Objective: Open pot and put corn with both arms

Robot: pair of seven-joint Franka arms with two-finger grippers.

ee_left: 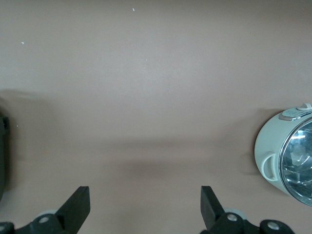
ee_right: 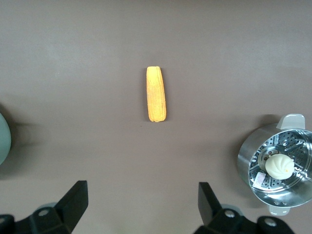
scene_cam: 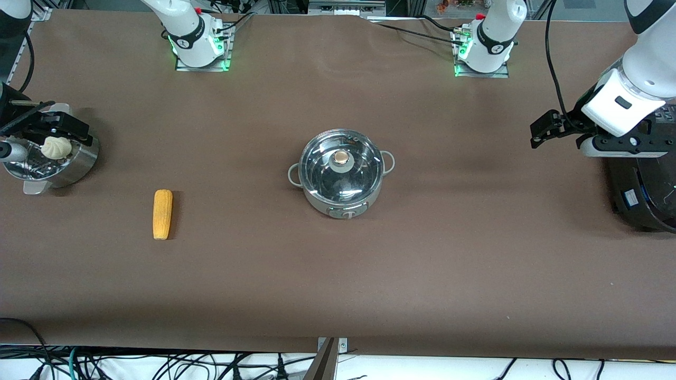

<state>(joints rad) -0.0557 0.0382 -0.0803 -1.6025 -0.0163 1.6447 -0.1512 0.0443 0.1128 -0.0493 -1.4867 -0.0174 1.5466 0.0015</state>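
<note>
The right gripper [scene_cam: 50, 126] hangs over the steamer pot [scene_cam: 74, 166] at the right arm's end of the bench [scene_cam: 338, 274]; its fingers [ee_right: 73, 201] are spread wide with nothing between them, and in the right wrist view the corn [ee_right: 156, 94] lies on bare bench well apart from the tips. The steamer pot holds a white bun [scene_cam: 56, 148] on a perforated insert; the corn [scene_cam: 162, 214] lies nearer the front camera than that pot, between it and the pot [scene_cam: 340, 174], clear of both. The cob's long axis runs toward and away from the front camera, only slightly tilted.

The pot stands near the middle of the bench, its glass lid [scene_cam: 340, 169] on and the tan knob [scene_cam: 342, 157] upright at the centre; the knob panel faces the front camera and the two loop handles point toward the arms' ends of the bench. Nothing lies between corn and pot.

The left gripper [scene_cam: 560, 132] hangs over bare bench at the left arm's end, beside a dark round object [scene_cam: 644, 200]; its fingers [ee_left: 78, 204] are also spread and empty — the pot [ee_left: 287, 161] shows only at the edge of the left wrist view, well apart.
</note>
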